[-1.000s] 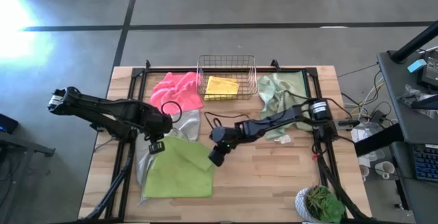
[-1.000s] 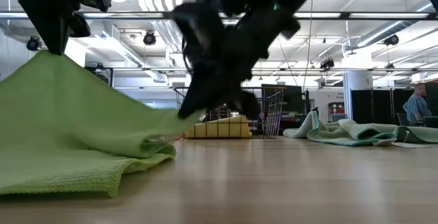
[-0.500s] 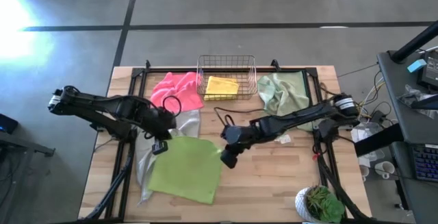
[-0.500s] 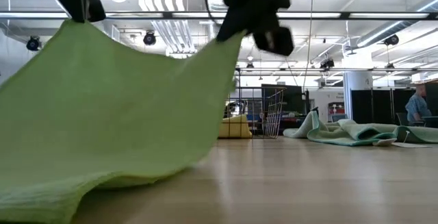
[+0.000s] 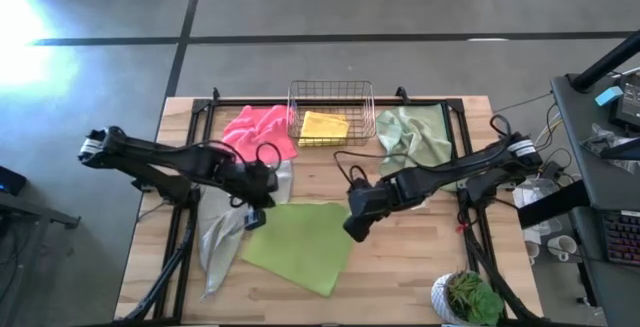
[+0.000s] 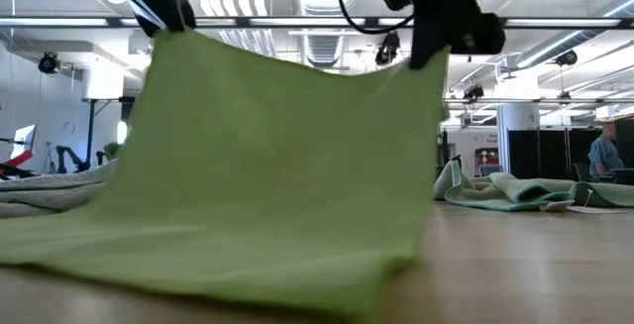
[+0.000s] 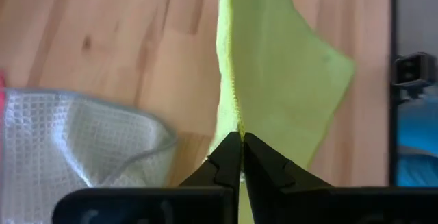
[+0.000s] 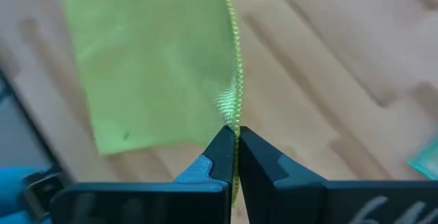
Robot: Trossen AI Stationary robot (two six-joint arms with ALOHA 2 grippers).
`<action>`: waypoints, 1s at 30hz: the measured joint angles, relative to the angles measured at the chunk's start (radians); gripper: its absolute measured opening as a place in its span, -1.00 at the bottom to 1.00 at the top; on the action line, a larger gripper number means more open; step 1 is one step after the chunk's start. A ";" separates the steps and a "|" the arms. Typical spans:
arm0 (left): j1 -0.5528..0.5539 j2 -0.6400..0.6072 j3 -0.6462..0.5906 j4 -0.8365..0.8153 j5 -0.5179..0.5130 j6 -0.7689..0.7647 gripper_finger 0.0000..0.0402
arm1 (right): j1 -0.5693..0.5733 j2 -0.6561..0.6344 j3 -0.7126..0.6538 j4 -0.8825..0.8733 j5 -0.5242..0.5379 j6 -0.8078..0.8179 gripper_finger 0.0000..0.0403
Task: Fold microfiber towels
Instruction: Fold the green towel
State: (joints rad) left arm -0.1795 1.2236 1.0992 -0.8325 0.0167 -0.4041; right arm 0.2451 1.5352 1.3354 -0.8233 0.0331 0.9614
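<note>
Both pincers, left pincer (image 5: 254, 217) and right pincer (image 5: 354, 229), pinch corners of the lime green towel (image 5: 300, 245), now lifted and stretched taut before the copper basket (image 5: 331, 111), ready for laying flat.

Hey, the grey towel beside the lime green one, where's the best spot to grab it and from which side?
Probably the grey towel at its near end, lying inside the table's left edge, coming from above. That end lies bare; its far end sits under the left gripper and beside the lime green towel.
</note>
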 joint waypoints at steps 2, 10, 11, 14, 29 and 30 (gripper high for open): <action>0.000 0.025 0.000 0.018 -0.046 0.024 -1.00 | 0.001 -0.007 0.000 -0.036 0.039 0.026 -0.96; 0.018 0.125 0.000 0.023 -0.313 0.201 -1.00 | -0.003 -0.005 0.000 -0.171 0.173 0.041 -0.96; 0.026 0.139 0.000 0.024 -0.332 0.230 -1.00 | -0.003 -0.004 0.000 -0.201 0.199 0.046 -0.96; 0.057 0.175 0.003 0.028 -0.362 0.322 -1.00 | -0.003 0.000 -0.003 -0.246 0.266 0.046 -0.96; 0.076 0.198 0.000 -0.011 -0.202 0.384 -1.00 | 0.063 0.035 -0.008 -0.126 0.326 -0.146 -0.96; 0.068 0.198 0.000 -0.024 -0.163 0.382 -1.00 | 0.076 0.040 -0.009 -0.109 0.325 -0.169 -0.96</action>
State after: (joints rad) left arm -0.1112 1.4212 1.0989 -0.8568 -0.1465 -0.0221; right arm 0.3207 1.5753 1.3266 -0.9324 0.3584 0.7923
